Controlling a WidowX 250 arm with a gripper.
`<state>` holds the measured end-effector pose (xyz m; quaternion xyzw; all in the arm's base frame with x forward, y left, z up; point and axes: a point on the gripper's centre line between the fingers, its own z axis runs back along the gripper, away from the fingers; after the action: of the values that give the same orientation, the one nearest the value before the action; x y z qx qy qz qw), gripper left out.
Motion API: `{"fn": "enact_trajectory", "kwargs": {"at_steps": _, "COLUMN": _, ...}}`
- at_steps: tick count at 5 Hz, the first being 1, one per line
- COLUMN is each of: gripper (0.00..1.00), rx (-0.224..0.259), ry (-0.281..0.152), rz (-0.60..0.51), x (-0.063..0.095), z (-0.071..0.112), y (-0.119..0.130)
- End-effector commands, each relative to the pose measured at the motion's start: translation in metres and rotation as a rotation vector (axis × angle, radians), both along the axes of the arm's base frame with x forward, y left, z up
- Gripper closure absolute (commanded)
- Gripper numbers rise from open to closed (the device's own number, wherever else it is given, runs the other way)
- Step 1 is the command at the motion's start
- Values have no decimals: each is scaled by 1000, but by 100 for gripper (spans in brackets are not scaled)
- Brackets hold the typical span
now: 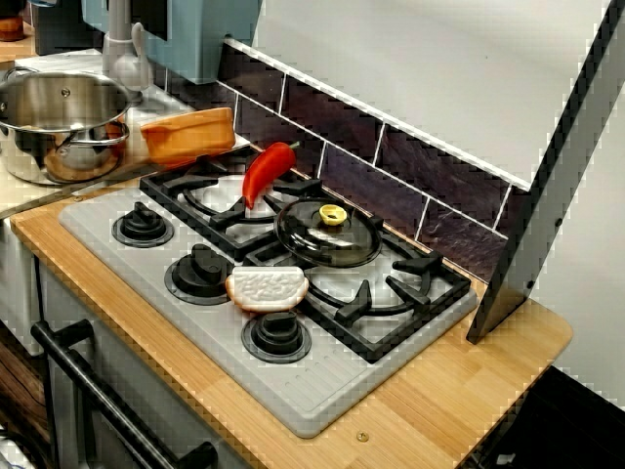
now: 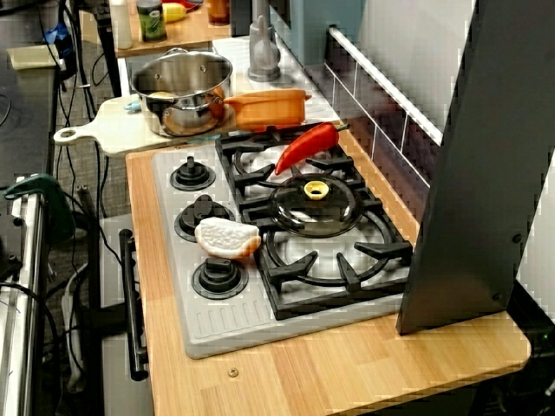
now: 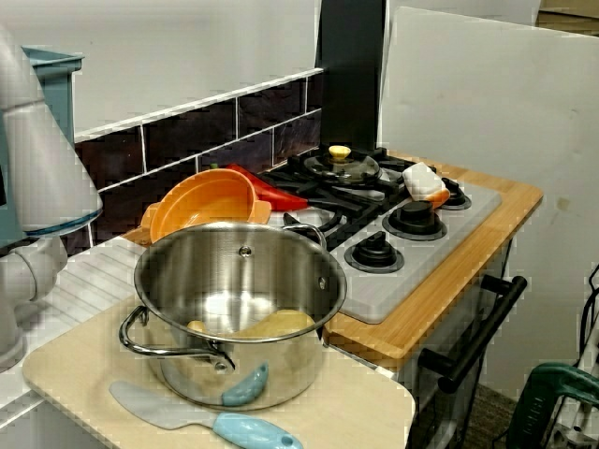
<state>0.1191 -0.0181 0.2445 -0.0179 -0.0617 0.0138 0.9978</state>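
Observation:
No gripper shows in any view; a grey toy faucet [image 3: 37,178] stands at the left edge of the view from the pot's end. A red pepper [image 1: 269,171] [image 2: 305,147] lies on the back-left burner grate. Beside it a dark glass lid [image 1: 327,233] [image 2: 314,204] with a yellow knob rests on the grate. A white-topped slice of bread [image 1: 267,288] [image 2: 227,237] [image 3: 423,181] sits among the stove knobs. A steel pot [image 1: 59,122] [image 2: 182,87] [image 3: 234,309] stands on a pale cutting board [image 2: 95,134], with an orange bowl [image 1: 190,135] [image 3: 201,201] tipped beside it.
A light blue spatula [image 3: 206,416] lies on the board in front of the pot. A tall dark panel [image 1: 557,186] [image 2: 486,173] leans at the stove's far end. The oven's black handle [image 2: 134,303] runs along the front. Dark tiles back the grey stove top [image 1: 293,391].

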Motion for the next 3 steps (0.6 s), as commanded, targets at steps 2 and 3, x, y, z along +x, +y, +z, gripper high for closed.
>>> {"fn": "enact_trajectory", "kwargs": {"at_steps": 2, "gripper": 0, "rx": 16, "ry": -29, "rz": 105, "x": 35, "z": -22, "y": 21}}
{"fn": "enact_trajectory", "kwargs": {"at_steps": 3, "gripper": 0, "rx": 33, "ry": -71, "rz": 212, "x": 76, "z": -34, "y": 31}}
